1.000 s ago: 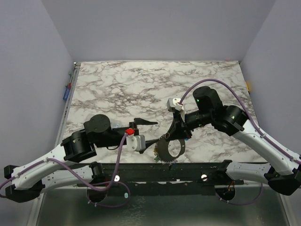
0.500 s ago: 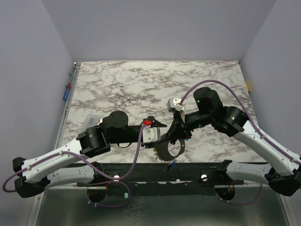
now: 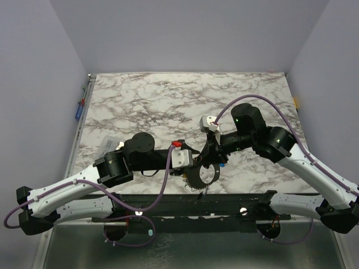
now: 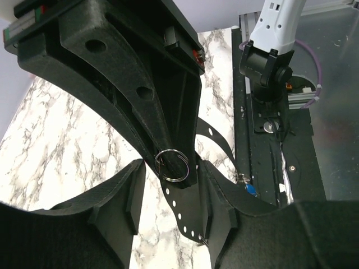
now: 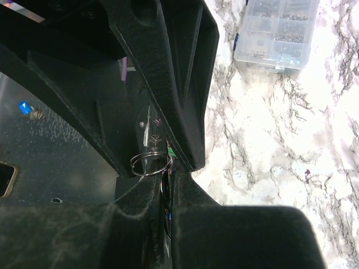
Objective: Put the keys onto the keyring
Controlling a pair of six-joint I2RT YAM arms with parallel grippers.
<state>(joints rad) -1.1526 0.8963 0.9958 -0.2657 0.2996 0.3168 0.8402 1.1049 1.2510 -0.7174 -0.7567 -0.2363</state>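
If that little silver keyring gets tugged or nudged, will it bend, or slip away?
The keyring is coiled metal wire, so likely stiff and light for its size. Its smooth, shiny wire, pinched at just one edge, could probably swivel or slip.

The far half of the desk (image 3: 168, 95) has wide room to pass. By the middle of the near edge, the left gripper (image 4: 171, 193) and right gripper (image 5: 162, 182) crowd together around the keyring (image 4: 173, 165), right next to a black strap (image 3: 202, 176). A clear box (image 5: 277, 31) sits by the left edge.
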